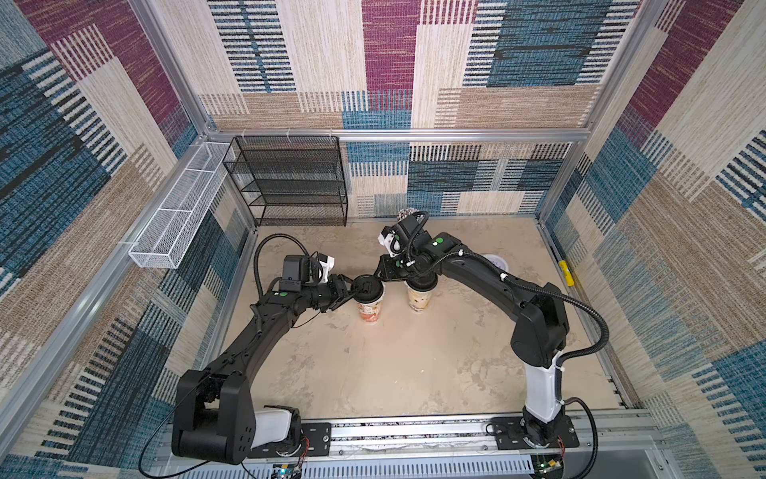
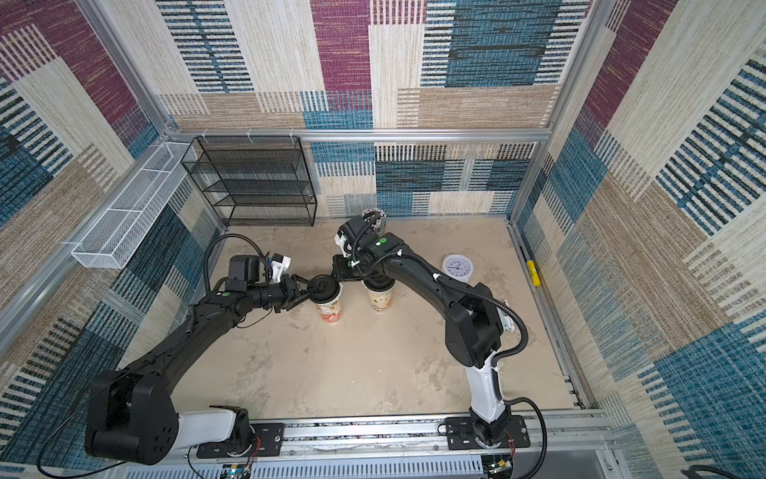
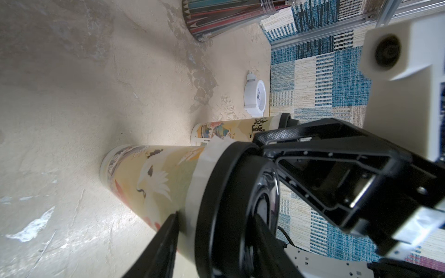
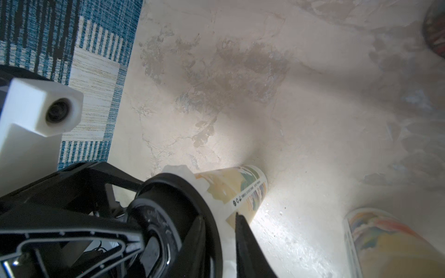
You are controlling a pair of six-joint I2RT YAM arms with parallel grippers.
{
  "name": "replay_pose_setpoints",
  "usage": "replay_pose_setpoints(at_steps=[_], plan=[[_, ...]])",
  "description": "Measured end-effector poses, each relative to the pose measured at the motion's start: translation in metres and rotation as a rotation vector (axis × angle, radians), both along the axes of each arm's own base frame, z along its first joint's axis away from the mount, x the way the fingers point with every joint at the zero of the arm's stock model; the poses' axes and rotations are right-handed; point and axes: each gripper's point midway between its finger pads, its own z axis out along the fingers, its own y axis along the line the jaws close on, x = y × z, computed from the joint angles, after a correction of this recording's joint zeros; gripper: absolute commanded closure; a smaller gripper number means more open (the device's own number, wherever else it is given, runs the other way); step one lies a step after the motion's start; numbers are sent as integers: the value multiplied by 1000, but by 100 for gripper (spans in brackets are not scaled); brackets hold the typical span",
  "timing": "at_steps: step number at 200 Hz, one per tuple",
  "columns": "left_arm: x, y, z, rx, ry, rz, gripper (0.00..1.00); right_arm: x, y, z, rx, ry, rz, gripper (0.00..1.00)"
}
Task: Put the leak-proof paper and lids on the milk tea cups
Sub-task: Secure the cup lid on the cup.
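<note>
At 9 o'clock of the pair, the left gripper [image 1: 348, 295] straddled the black lid [image 1: 367, 286] on the red-orange cup [image 1: 370, 310]. At 3 o'clock of that lid the right gripper [image 1: 384, 270] did likewise; both sets of jaws stood part-spread, and a firm pinch could not be confirmed. Leak-proof paper [image 3: 204, 156] peeked from beneath both lids, so papering seemed done, and the next move called for both grippers to close on the red-orange cup's lid; the mottled beige table [image 1: 393, 365] sat within patchwork woven walls, with a black mesh rack [image 1: 290, 182] at 11 o'clock.

Black mesh rack [image 1: 290, 182] at back, white wire basket [image 1: 174, 220] on side wall, straw holder [image 3: 228, 19] (clear), white clock [image 2: 458, 267] on counter [image 1: 393, 365], yellow object [image 1: 566, 273] at edge, black lid [image 1: 367, 286] plus second lid [image 1: 421, 284].
</note>
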Motion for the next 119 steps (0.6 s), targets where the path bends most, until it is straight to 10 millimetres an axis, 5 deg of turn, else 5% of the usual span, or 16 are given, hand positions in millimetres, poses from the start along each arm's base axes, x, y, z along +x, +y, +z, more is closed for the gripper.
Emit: replay_pose_setpoints(at_steps=[42, 119], plan=[[1, 0, 1, 7, -5, 3, 51, -12, 1, 39, 47, -32, 19, 72], [3, -1, 1, 8, 4, 1, 52, -40, -17, 7, -19, 78, 33, 74]])
